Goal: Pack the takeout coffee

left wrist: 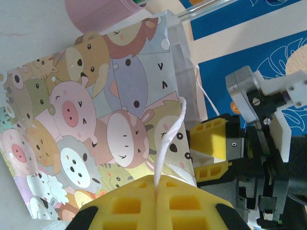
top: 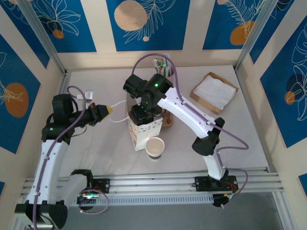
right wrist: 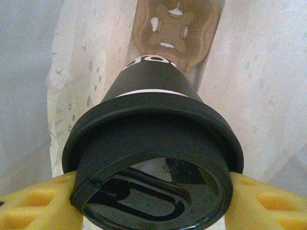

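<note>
My right gripper [right wrist: 153, 203] is shut on the takeout coffee [right wrist: 153, 163], its yellow fingers [right wrist: 36, 203] pressing on both sides of the round black lid. The cup's side looks dark with a white band. It hangs inside the cartoon-animal paper bag [top: 144, 133], above a brown pulp carrier [right wrist: 172, 28] at the bag's bottom. In the top view the right gripper [top: 142, 111] reaches into the bag's mouth. My left gripper [left wrist: 157, 186] is shut on the bag's white cord handle [left wrist: 170, 139] and holds it out to the left [top: 109, 109].
A lidless white paper cup [top: 155, 147] stands just in front of the bag. A pink cup of straws [top: 162, 67] is at the back. A white napkin on a brown tray [top: 214, 92] lies at the back right.
</note>
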{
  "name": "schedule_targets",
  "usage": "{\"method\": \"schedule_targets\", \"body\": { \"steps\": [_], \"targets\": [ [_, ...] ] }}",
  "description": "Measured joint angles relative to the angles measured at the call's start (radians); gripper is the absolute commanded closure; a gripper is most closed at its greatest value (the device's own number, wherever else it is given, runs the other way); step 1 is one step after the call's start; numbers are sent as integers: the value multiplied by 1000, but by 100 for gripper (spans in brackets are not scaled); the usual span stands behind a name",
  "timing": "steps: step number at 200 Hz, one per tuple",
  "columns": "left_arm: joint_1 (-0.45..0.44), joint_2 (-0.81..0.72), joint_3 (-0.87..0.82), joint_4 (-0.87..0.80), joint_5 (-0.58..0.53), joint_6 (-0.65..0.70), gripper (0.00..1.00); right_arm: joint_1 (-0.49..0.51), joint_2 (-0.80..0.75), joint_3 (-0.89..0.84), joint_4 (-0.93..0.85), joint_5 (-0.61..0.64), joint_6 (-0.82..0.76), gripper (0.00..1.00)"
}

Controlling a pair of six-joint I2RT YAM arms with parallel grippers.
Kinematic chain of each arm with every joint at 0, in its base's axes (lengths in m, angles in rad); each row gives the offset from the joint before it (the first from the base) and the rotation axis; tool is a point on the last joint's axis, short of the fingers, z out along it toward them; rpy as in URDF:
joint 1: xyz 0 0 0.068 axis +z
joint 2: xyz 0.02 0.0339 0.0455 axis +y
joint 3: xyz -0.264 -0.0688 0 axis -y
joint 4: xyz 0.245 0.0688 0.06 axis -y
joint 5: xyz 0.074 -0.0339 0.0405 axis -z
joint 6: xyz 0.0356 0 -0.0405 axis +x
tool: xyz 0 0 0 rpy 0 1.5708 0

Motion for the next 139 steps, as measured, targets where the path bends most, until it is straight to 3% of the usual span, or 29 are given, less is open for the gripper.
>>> {"method": "schedule_targets", "body": {
  "steps": [47, 139],
  "targets": [
    [0, -84, -46, -17, -24, -29, 100, 18, 0, 26, 0, -2, 8, 41],
    [0, -85, -79, -24, -39, -39, 100, 84, 4, 46, -3, 96, 6, 41]
  ]
}}
